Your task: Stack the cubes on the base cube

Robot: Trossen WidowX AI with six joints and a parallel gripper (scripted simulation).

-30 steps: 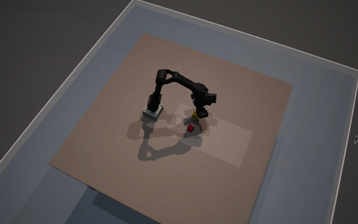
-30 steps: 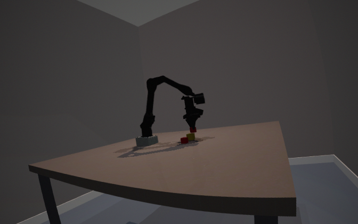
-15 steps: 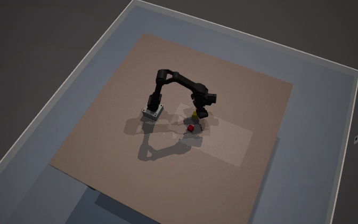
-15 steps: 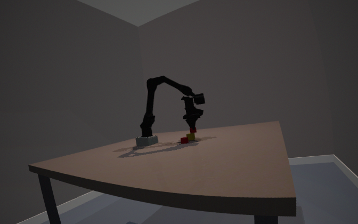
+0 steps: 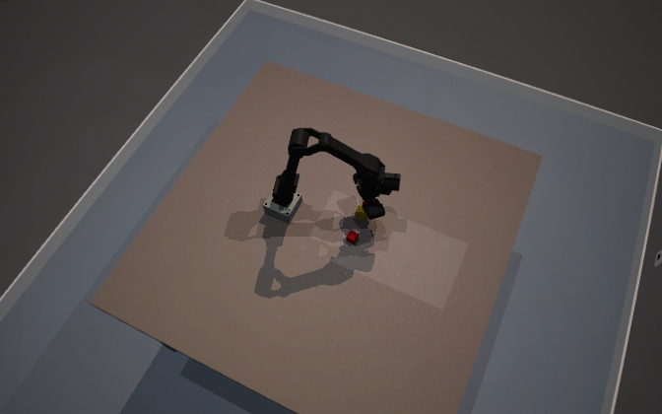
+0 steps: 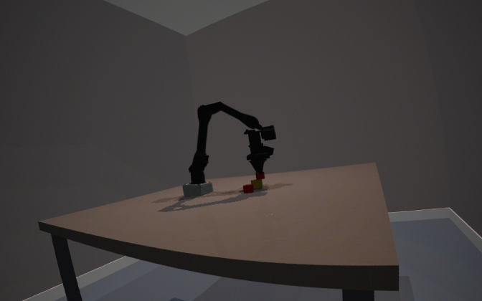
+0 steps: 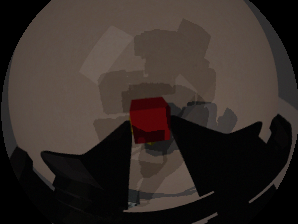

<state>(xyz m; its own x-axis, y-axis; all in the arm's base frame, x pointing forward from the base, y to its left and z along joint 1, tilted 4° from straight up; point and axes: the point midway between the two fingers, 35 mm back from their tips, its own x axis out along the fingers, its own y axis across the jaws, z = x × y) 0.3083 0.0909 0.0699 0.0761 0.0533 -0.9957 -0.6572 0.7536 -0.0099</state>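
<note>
The yellow base cube (image 5: 360,213) (image 6: 257,184) stands on the table a little right of the arm's mount. One red cube (image 5: 364,203) (image 6: 260,175) (image 7: 148,116) rests on top of it, toward one corner. My gripper (image 5: 367,207) (image 6: 259,171) (image 7: 150,123) points straight down over this red cube, with a finger on each side of it. The fingers touch the cube on both sides, so the gripper is closed on it. The second red cube (image 5: 352,237) (image 6: 248,188) lies on the table just in front of the base cube. The wrist view hides the base cube under the red one.
The arm's grey mount (image 5: 283,207) (image 6: 197,189) sits left of the cubes. A paler rectangle (image 5: 424,261) is marked on the brown table top (image 5: 246,320) and stretches to the right of the cubes.
</note>
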